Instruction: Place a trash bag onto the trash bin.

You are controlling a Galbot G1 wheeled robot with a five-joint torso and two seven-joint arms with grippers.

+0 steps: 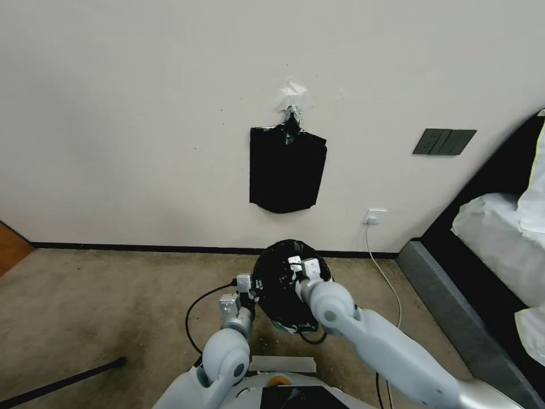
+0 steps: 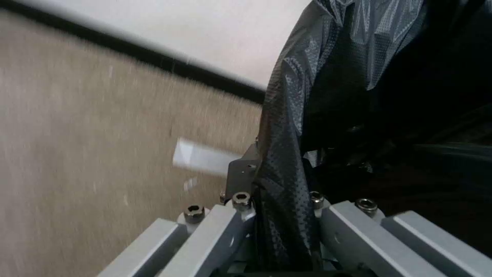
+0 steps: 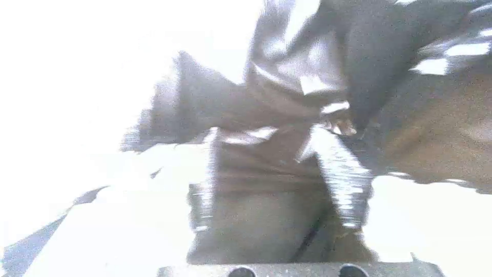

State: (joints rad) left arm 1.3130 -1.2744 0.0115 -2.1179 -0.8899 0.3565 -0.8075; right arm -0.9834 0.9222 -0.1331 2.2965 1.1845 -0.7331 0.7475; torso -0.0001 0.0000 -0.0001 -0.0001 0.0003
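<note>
Two pincers at trash bag spread over trash bin on floor near wall, left pincer at its left edge, right pincer over its mouth; left wrist: clamped on bag film; right wrist: crumpled film between fingers, grip opening.

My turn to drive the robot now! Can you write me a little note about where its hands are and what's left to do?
Left gripper: shut on the trash bag, at the bag's left edge.
Right gripper: at the bag's far right edge, partly open and still opening, not pinching bag film.
The bag is spread open over the bin on the carpet near the wall; the bin itself is covered by it.
A flat black pack of bags hangs on the wall above.
Done: bag opened and held.
Left: check the edge sits around the rim, then let go.
</note>
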